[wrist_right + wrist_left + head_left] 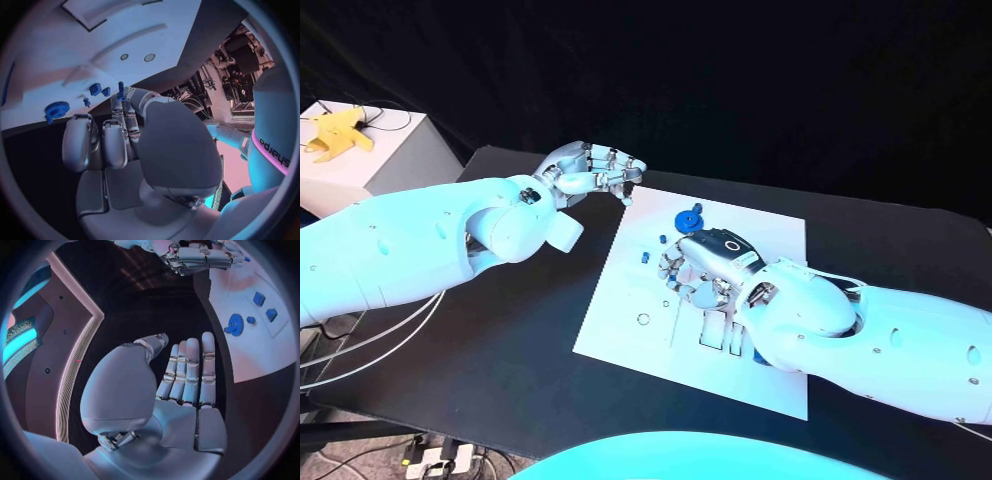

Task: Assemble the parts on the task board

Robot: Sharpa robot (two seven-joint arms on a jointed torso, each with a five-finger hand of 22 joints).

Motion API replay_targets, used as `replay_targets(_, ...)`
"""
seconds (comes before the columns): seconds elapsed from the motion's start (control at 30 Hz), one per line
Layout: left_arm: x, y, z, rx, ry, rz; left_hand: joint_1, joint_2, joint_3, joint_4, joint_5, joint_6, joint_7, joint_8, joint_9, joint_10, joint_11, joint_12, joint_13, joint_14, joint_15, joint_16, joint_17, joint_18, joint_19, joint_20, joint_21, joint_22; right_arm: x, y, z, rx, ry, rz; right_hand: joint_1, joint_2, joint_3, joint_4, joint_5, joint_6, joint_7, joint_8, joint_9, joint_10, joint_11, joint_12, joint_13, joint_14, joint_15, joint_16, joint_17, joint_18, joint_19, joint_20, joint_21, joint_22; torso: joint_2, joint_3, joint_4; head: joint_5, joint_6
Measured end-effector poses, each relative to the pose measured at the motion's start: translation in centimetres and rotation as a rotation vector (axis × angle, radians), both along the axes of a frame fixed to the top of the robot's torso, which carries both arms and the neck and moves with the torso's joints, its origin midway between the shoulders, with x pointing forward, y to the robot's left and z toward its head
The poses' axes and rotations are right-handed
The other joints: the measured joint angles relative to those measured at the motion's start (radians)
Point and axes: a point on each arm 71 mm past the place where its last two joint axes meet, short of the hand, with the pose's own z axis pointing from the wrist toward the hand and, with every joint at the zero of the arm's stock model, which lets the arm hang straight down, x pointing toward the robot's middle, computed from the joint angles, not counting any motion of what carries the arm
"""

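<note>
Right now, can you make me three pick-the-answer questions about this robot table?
1. Where does the blue toothed wheel lie?
A. on the flat white task board
B. on the floor
C. in a cup

2. What colour is the lumpy thing on the white box?
A. green
B. yellow
C. red

3. What is the silver left hand doing?
A. pinching a wheel
B. pressing a button
C. holding nothing

Answers: 1 A, the wheel sits on the board; 2 B, it looks yellow; 3 C, its fingers are half curled and bare.
</note>
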Motion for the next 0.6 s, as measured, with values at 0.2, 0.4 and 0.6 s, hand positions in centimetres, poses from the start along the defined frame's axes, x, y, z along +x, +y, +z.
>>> replay_targets(0.2, 0.0, -0.2, 0.0, 0.000, 0.000, -0.001, 0.000, 0.000, 0.000, 0.000, 0.000, 0.000, 0.000, -0.004, 0.000, 0.000, 0.000, 0.000, 0.000, 0.000, 0.000, 0.000, 0.000, 0.000, 0.004, -0.004, 0.000, 0.000, 0.0, 0.0, -0.4, 0.001, 0.004, 0.000, 0.000, 0.000, 0.005, -0.005, 0.000, 0.000, 0.000, 0.000, 0.000, 0.001, 0.001, -0.003, 0.000, 0.000, 0.000, 0.000, 0.000, 0.000, 0.000, 0.000, -0.005, 0.000, 0.000, 0.0005, -0.0018, 0.036, -0.015)
replay_targets(0.4, 0.0, -0.4, 0.0, -0.001, 0.000, -0.004, 0.000, 0.000, 0.000, 0.000, 0.000, 0.000, 0.000, -0.004, 0.000, 0.000, 0.000, 0.000, 0.000, 0.000, 0.000, 0.000, 0.000, 0.000, 0.004, -0.004, 0.000, 0.000, -0.1, 0.0, -0.9, 0.005, 0.007, -0.003, 0.000, 0.000, 0.005, -0.005, 0.000, 0.000, 0.000, 0.000, 0.000, 0.003, 0.003, -0.003, 0.000, 0.000, 0.000, 0.000, 0.000, 0.000, 0.000, 0.000, -0.005, 0.000, 0.000, 0.0018, -0.0032, 0.059, -0.026)
replay_targets(0.6, 0.1, -0.5, 0.0, 0.000, 0.000, -0.005, 0.000, 0.000, 0.000, 0.000, 0.000, 0.000, 0.000, -0.004, 0.000, 0.000, 0.000, 0.000, 0.000, 0.000, 0.000, 0.000, 0.000, 0.000, 0.004, -0.004, 0.000, 0.000, -0.2, -0.2, -1.2, 0.006, 0.007, -0.006, 0.000, 0.000, 0.005, -0.008, 0.000, 0.000, 0.000, 0.000, 0.000, 0.003, 0.003, -0.002, 0.000, 0.000, 0.000, 0.000, -0.002, 0.000, 0.000, 0.000, -0.005, 0.000, 0.001, 0.0017, -0.0032, 0.077, -0.037)
